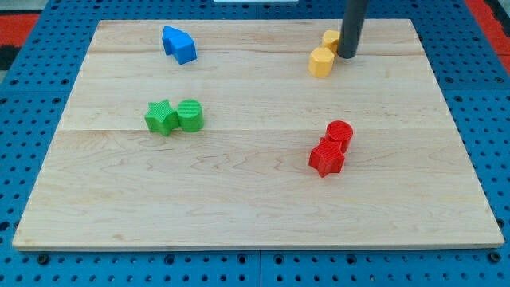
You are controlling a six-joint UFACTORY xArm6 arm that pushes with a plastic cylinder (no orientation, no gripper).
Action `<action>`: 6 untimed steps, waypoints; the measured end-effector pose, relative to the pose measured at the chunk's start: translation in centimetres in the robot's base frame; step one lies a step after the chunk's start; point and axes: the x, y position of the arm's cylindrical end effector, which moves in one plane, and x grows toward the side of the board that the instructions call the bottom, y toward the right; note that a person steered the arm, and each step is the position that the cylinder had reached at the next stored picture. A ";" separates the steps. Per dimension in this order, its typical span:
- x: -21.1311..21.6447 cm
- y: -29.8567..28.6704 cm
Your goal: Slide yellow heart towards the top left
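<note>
Two yellow blocks sit near the view's top right. The upper one [330,37] is partly hidden behind my rod, so I cannot make out its shape for sure; it may be the yellow heart. The lower one [321,61] looks like a hexagon and touches it or nearly so. My tip [347,56] rests on the board just right of both yellow blocks, touching or almost touching the upper one.
A blue block [179,44] lies near the top left. A green star [161,117] and a green cylinder [190,115] touch at the left middle. A red cylinder [339,133] and a red star [326,157] touch at the right middle. The wooden board [239,199] ends on all sides.
</note>
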 end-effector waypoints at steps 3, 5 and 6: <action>-2.4 -8.0; -3.0 -2.8; -3.7 -5.9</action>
